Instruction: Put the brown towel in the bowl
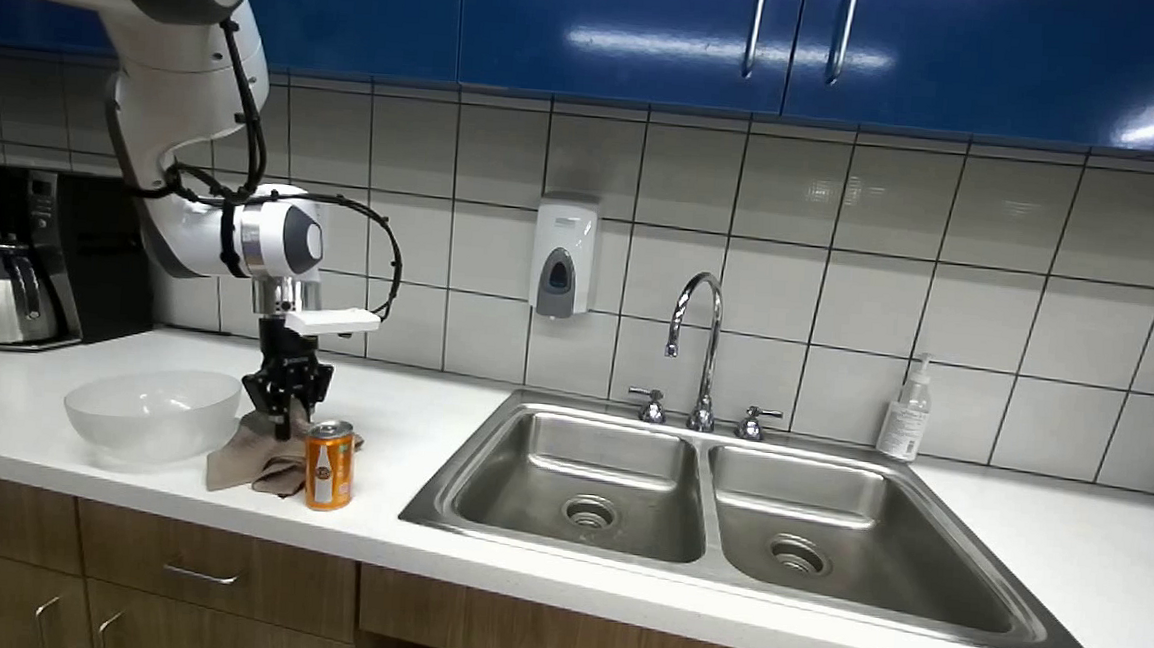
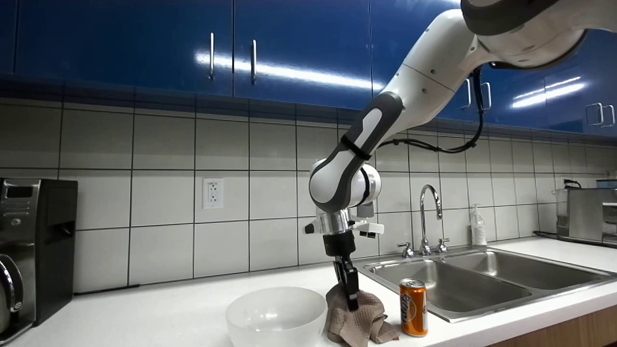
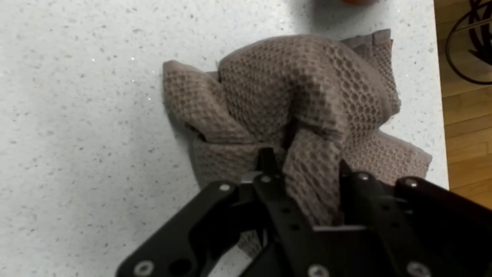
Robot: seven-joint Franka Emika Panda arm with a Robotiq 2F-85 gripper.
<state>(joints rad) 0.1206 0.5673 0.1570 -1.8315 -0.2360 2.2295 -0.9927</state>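
A raised fold of the brown towel [image 2: 366, 318], which rests on the counter [image 1: 400, 433], is pinched between the fingers of the gripper [image 3: 305, 163], presumably so that it can be lifted into the bowl [image 1: 150, 433], placed just beside, perhaps for a short carrying.

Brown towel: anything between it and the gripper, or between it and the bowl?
Nothing visible. The gripper holds a fold of the brown towel, and the bowl stands beside it; only the bowl's wall looks left to clear. The orange can stands on the towel's opposite side.
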